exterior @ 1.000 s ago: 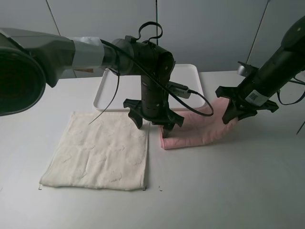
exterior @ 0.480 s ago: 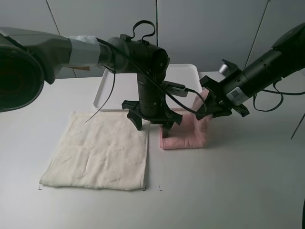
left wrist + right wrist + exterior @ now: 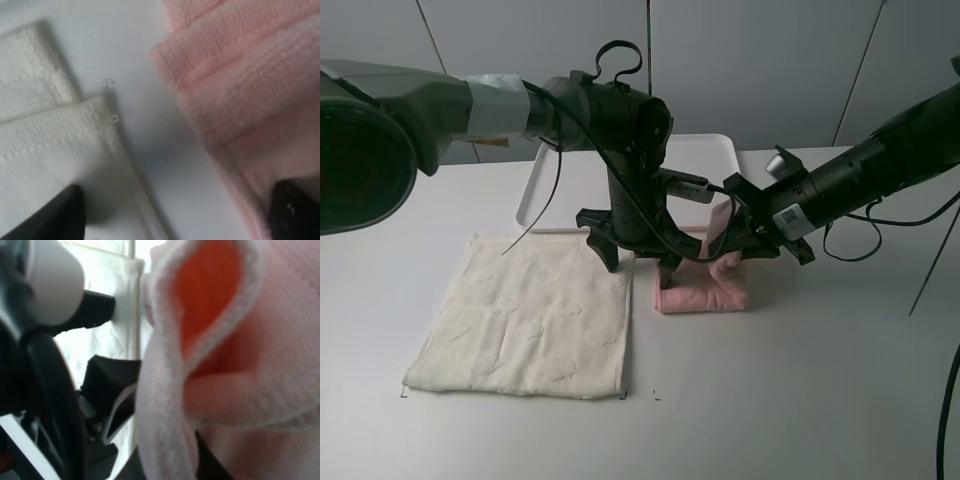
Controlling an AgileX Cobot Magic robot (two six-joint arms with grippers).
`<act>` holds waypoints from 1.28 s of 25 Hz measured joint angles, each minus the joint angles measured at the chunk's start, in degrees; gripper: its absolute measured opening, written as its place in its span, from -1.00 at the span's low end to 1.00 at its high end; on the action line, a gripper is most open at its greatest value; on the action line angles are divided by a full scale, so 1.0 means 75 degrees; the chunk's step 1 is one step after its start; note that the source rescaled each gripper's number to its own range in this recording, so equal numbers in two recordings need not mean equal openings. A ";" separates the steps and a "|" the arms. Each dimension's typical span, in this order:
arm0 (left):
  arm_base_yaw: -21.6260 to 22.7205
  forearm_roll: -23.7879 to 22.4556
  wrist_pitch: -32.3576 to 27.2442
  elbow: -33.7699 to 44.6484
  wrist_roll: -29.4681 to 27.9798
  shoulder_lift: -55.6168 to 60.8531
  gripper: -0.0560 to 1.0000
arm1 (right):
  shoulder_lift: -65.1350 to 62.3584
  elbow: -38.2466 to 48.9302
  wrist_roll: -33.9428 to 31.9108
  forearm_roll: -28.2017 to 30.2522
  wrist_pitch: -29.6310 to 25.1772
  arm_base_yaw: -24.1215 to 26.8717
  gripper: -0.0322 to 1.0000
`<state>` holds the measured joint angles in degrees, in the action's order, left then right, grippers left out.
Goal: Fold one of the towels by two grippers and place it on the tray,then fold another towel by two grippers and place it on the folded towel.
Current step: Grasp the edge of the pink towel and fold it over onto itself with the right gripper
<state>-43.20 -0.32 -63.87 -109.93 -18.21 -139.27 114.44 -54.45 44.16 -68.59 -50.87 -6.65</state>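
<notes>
pink towel (image 3: 700, 296): pale pink terry with a ribbed weave, folded to a short strip. It lies on the table in front of the tray, not on it, and its right end is lifted into a loop.
cream towel (image 3: 520, 320): cream-white terry with faint embossing and a hemmed edge. It lies flat and square, left of the pink one.
tray (image 3: 712, 158): white plastic with rounded corners and a low rim, behind the towels and partly hidden by the left arm.
right gripper (image 3: 744, 243): pinched closed on the raised pink towel end.
left gripper (image 3: 638, 265): points down with fingers spread wide, holding nothing. One tip is over the cream corner, the other at the pink edge.
table (image 3: 800, 380): smooth, matte white.
wall (image 3: 760, 60): grey panels with thin seams.
gaps: a narrow bare strip runs between the towels. The table is open in front and to the right.
</notes>
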 joint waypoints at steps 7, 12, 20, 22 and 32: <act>0.0222 0.0042 -0.0241 -0.0526 0.0282 0.0061 0.91 | 0.0000 0.0199 0.0287 -0.0240 0.0141 0.0000 -0.83; 0.0580 0.0042 -0.0310 -0.0689 0.0535 0.0428 0.91 | 0.0000 0.0199 0.0342 -0.0311 0.0156 0.0000 -0.83; 0.1040 0.0880 -0.0474 -0.1185 0.0994 0.0658 0.91 | 0.0000 0.0214 0.0377 -0.0491 0.0253 -0.0172 -0.63; 0.1118 0.1017 -0.0474 -0.1229 0.1072 0.0710 0.91 | 0.0000 0.0214 0.0377 -0.0667 0.0332 -0.0394 -0.44; 0.1249 0.1227 -0.0459 -0.1275 0.1418 0.0726 0.91 | 0.0000 0.0214 0.0574 -0.1115 0.0434 -0.0952 0.06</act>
<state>-33.83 8.88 -67.32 -119.49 -7.57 -133.83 114.44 -52.85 48.47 -76.96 -47.62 -13.79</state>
